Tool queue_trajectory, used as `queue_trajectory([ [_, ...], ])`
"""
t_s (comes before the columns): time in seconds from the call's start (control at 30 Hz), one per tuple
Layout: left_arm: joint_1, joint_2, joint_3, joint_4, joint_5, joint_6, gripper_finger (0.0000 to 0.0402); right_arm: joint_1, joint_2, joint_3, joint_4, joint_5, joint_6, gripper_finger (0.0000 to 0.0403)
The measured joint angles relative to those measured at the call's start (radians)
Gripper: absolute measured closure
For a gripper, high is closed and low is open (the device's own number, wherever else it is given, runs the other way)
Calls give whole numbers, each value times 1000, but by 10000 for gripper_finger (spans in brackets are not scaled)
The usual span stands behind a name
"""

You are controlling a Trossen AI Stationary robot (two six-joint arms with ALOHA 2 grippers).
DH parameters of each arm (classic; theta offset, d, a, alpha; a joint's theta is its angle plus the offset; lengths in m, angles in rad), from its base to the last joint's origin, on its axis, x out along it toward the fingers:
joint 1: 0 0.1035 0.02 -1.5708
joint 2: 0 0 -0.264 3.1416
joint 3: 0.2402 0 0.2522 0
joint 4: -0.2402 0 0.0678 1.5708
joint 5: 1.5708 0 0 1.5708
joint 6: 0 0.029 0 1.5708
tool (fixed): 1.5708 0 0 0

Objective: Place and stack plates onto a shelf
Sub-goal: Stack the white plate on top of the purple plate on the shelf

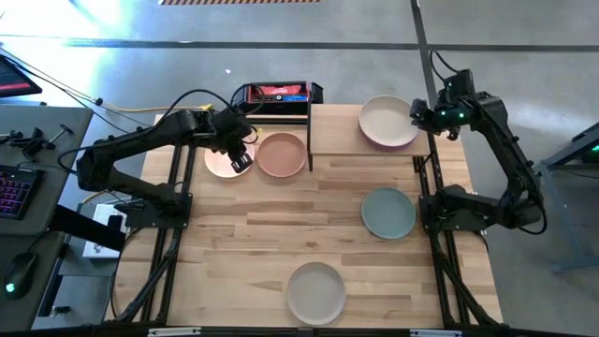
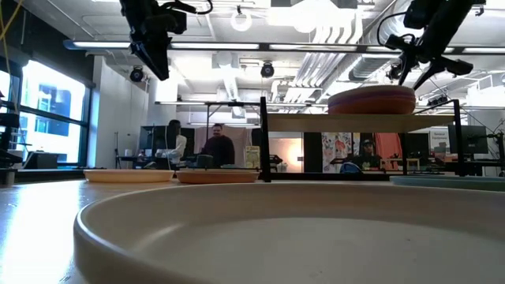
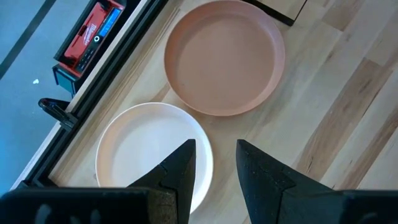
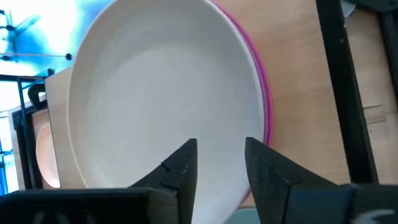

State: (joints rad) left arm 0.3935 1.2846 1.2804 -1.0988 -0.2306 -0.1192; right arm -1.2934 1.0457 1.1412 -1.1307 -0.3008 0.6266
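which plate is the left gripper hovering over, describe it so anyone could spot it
Start at the black-and-red box on the table's far edge. Just in front of it two plates lie side by side on the tabletop, left of the shelf. It is the pale cream plate under the left gripper; its neighbour is peach.

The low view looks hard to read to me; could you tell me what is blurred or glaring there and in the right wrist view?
Low view: a near plate fills the foreground out of focus, and ceiling lights glare above. Right wrist view: bright blue-white glare beyond the shelf, top plate evenly lit.
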Motion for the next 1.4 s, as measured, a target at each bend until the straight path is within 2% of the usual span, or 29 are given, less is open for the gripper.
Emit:
queue_trajectory([
  [0.23, 0, 0, 0, 0, 0, 0, 298, 0, -31, 0, -13, -4, 1, 285],
  [0.37, 0, 0, 0, 1, 0, -8, 298, 20, -56, 13, -7, -44, 4, 285],
  [0.47, 0, 0, 0, 7, 0, -8, 298, 108, -60, 18, 2, -65, 23, 286],
  [0.57, 0, 0, 0, 13, 0, -10, 298, 241, -50, 18, 47, -38, 47, 286],
  [0.83, 0, 0, 0, 44, 0, -10, 298, 525, -35, 18, 216, 171, 170, 286],
  [1.17, 0, 0, 0, 55, 0, -10, 298, 744, 88, 18, 269, 266, 207, 287],
  [1.4, 0, 0, 0, 55, 0, -10, 298, 794, 152, 18, 284, 278, 237, 287],
])
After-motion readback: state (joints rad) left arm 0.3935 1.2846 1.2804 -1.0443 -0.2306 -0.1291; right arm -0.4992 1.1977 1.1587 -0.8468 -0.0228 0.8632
